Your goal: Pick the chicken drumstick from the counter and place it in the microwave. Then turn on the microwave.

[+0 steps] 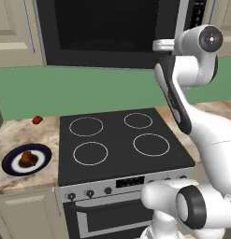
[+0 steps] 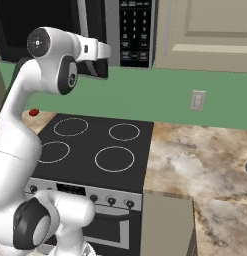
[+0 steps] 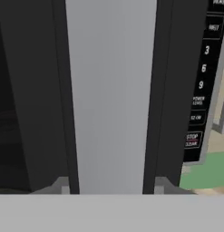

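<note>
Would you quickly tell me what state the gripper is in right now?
Gripper: open around the microwave's silver door handle, one fingertip on each side of the bar.

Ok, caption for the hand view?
Claw astride the microwave door's silver handle, keypad at right.

a reddish-brown chicken drumstick (image 1: pixel 27 158) lies on a dark-rimmed plate (image 1: pixel 42 158) on the marbled counter (image 1: pixel 30 135) left of the stove. above, the black microwave (image 1: pixel 107 32) has its dark glass door ajar, silver handle upright beside the keypad (image 2: pixel 134 30).
</note>
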Robot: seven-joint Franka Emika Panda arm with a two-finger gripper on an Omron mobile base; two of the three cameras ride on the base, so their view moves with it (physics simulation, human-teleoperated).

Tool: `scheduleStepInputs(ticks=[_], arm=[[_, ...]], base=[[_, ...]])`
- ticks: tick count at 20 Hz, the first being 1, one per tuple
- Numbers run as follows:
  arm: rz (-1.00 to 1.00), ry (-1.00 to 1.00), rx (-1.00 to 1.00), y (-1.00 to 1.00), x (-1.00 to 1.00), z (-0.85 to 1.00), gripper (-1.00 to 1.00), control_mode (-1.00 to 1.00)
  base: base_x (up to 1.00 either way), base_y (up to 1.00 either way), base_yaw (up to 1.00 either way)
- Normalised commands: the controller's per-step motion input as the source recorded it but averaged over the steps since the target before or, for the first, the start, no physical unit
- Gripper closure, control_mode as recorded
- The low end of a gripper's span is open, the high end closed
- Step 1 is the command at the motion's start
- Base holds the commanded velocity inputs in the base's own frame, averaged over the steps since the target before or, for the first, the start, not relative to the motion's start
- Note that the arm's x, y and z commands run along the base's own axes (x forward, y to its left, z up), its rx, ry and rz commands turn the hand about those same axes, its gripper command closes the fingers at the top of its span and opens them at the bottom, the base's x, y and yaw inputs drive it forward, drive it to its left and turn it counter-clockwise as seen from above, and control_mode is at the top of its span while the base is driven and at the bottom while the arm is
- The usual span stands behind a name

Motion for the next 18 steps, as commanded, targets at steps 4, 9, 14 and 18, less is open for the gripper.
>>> scheduleStepInputs(ticks=[4,9,14,18], arm=[[-0.19,0.0,-0.02,0.12,-1.0,0.34,1.0,-1.0],[-0.18,0.0,-0.02,0.15,-1.0,0.28,1.0,-1.0],[-0.17,0.0,-0.04,0.17,-1.0,0.2,1.0,-1.0],[-0.14,0.0,-0.05,0.28,-1.0,0.12,1.0,-1.0]], base=[[0.0,0.0,0.0],[0.0,0.0,0.0],[0.0,0.0,0.0],[0.0,0.0,0.0]])
